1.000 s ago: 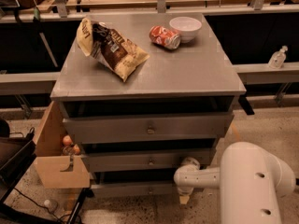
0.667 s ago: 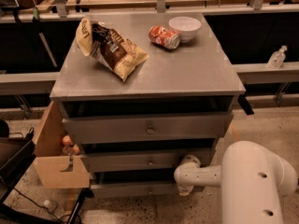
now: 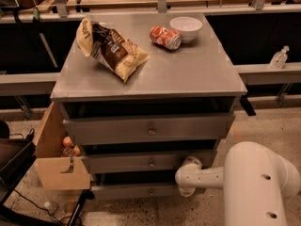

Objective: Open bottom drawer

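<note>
At lower centre-right, the white gripper [image 3: 187, 179] stays beside the grey flat-fronted bottom drawer [image 3: 127, 191], still unopened; its grip cannot be told.

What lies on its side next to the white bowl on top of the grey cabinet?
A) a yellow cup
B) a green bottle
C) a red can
C: a red can lies on its side just left of the white bowl on the cabinet top; the gripper is low at the cabinet's front right, near the bottom drawer.
</note>
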Controlling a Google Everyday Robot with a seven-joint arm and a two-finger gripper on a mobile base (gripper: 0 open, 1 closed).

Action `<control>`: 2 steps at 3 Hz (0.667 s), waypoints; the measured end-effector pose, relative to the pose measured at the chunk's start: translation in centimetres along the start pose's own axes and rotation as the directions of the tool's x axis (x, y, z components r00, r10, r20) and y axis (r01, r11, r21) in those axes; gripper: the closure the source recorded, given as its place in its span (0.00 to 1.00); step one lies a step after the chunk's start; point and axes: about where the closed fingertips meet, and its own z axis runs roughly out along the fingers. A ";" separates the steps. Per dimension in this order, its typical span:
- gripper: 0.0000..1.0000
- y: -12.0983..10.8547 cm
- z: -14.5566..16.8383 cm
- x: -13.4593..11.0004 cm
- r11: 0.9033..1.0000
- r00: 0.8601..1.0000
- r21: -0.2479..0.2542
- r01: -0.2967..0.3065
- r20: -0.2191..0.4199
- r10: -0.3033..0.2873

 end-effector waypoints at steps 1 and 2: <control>1.00 0.0 0.0 0.0 1.000 1.000 0.000 0.000 0.000 0.000; 1.00 0.0 0.0 0.0 1.000 1.000 0.000 0.000 0.000 0.000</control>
